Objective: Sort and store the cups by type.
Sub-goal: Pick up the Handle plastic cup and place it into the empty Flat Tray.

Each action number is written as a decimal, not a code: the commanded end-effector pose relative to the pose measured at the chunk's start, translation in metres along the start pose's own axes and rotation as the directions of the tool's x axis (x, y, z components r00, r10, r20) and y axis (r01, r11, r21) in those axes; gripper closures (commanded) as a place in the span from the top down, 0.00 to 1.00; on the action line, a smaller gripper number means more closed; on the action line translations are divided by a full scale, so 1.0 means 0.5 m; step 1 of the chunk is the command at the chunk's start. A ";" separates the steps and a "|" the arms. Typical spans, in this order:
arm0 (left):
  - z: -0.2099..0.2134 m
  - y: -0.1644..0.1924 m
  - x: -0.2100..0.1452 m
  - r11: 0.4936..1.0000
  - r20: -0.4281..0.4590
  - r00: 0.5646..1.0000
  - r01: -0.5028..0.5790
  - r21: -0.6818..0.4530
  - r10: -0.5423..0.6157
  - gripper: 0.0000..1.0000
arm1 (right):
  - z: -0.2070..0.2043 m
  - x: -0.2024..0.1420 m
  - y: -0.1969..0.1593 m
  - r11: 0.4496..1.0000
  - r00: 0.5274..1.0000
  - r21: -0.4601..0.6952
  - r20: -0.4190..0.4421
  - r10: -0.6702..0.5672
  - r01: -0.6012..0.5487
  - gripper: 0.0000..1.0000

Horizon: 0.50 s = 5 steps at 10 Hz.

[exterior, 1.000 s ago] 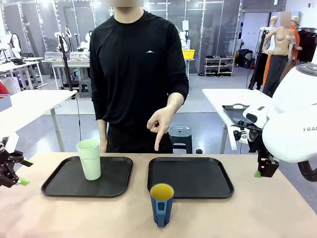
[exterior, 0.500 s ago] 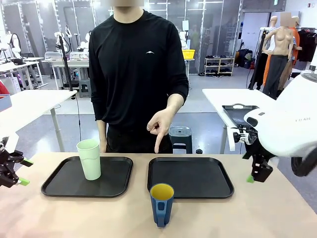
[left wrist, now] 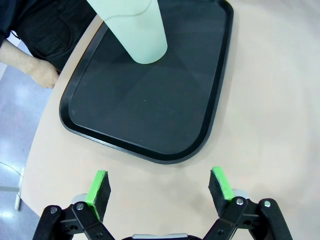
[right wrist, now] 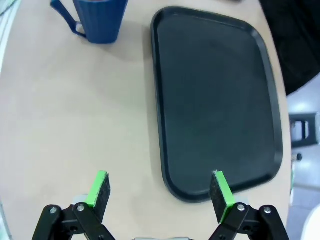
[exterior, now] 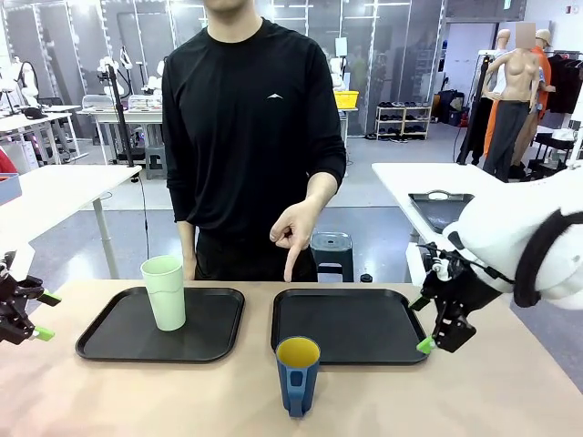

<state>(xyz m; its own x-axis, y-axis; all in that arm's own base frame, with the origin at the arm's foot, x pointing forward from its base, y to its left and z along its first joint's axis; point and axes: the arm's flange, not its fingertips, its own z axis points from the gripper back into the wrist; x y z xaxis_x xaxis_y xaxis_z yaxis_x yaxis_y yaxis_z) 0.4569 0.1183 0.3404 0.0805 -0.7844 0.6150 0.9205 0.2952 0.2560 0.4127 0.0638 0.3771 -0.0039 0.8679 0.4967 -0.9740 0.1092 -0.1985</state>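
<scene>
Right gripper (exterior: 421, 324) hangs by the near corner of the right black tray (exterior: 351, 323), fingers spread wide, nothing between them. In its wrist view, the dark blue mug (right wrist: 97, 20) stands on the bare table well ahead of the fingertips, out past the left-hand finger, handle turned away from the tray. The person's hand (exterior: 293, 232) points down at that tray, so the mug looks like the next pick.

To do it well, I'd swing across until the mug's body sits squarely between the pads, keep the handle out of the gap, then lift high enough to clear the rim.

Left gripper (left wrist: 160, 177) waits just as wide. The mint-green tumbler (left wrist: 135, 30) stands upright on the left black tray (left wrist: 145, 110), far ahead of its fingers.
</scene>
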 end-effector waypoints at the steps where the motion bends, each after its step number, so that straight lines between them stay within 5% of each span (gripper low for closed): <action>1: 0.002 0.002 0.002 1.000 0.024 1.000 0.003 0.004 -0.003 1.00 | -0.071 -0.042 0.030 1.000 0.984 0.020 0.176 0.002 -0.006 1.00; 5: 0.002 0.002 0.002 1.000 0.024 1.000 0.003 0.004 -0.003 1.00 | -0.137 -0.054 0.042 0.997 0.845 0.072 0.533 -0.038 0.000 1.00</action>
<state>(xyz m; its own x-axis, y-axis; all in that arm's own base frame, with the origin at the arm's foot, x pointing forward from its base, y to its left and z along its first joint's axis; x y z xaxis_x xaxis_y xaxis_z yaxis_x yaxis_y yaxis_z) 0.4569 0.1182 0.3404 0.0804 -0.7844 0.6150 0.9206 0.2950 0.2560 0.3976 0.0785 0.3289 -0.0719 0.5440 0.8360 -0.9812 0.1119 -0.1572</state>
